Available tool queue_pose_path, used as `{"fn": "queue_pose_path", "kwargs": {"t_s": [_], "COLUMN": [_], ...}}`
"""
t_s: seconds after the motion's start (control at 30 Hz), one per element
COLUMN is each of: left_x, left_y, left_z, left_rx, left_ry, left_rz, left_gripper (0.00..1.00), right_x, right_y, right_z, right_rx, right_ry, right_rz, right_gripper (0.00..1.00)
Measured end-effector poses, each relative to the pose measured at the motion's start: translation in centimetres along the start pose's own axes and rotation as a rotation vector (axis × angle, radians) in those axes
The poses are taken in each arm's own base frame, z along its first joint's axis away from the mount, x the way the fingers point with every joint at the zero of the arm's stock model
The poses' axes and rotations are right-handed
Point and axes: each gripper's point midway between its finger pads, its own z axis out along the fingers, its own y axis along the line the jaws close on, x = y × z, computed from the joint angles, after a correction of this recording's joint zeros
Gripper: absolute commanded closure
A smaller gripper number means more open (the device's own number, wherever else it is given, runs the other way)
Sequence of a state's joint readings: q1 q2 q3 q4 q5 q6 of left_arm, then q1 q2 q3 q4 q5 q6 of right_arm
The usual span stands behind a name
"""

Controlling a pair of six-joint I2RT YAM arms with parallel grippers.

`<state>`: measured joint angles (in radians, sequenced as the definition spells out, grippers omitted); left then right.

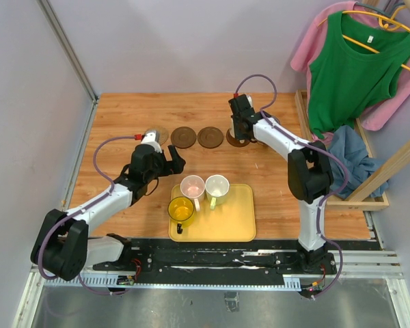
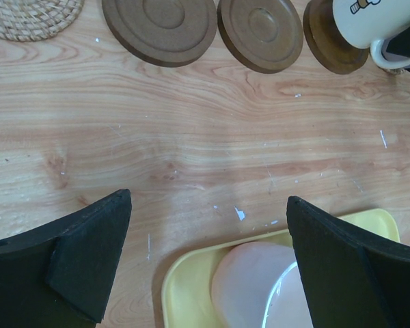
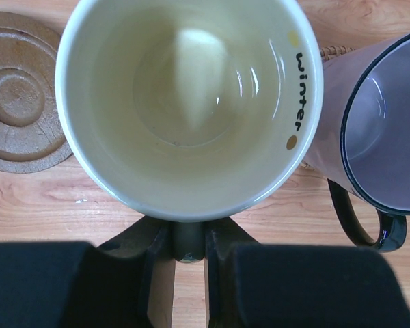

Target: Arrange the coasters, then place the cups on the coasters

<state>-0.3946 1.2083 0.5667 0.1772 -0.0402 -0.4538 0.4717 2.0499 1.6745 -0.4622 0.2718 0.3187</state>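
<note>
Top external showed me the worktop with the yellow tray at its near middle, holding the pink cup and two others. The coasters ran in a row along the far side. The cream cup was over the rightmost dark coaster, just left of the grey-purple cup. My right fingers pinched its handle, presumably to seat it upright. My left fingers hung spread wide above the table near the pink cup, likely lining up the next pick.
</note>
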Motion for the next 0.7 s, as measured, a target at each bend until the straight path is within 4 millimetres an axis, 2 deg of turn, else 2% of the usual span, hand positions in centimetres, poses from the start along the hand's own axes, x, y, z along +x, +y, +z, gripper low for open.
{"fn": "queue_pose_path", "kwargs": {"t_s": [0.2,0.47,0.7], "left_x": [0.4,0.5,0.5], "left_y": [0.0,0.0,-0.1], "left_z": [0.2,0.2,0.2], "left_rx": [0.004,0.007,0.008], "left_ry": [0.016,0.02,0.02], "left_rz": [0.0,-0.001,-0.003], "left_gripper": [0.0,0.0,0.0], "right_x": [0.1,1.5,1.5], "right_y": [-0.1,-0.1,0.0], "right_z": [0.2,1.8,1.8], "right_rx": [0.0,0.007,0.0], "right_ry": [0.004,0.045,0.046], "right_rz": [0.001,-0.006,-0.004], "right_gripper": [0.99,0.99,0.99]}}
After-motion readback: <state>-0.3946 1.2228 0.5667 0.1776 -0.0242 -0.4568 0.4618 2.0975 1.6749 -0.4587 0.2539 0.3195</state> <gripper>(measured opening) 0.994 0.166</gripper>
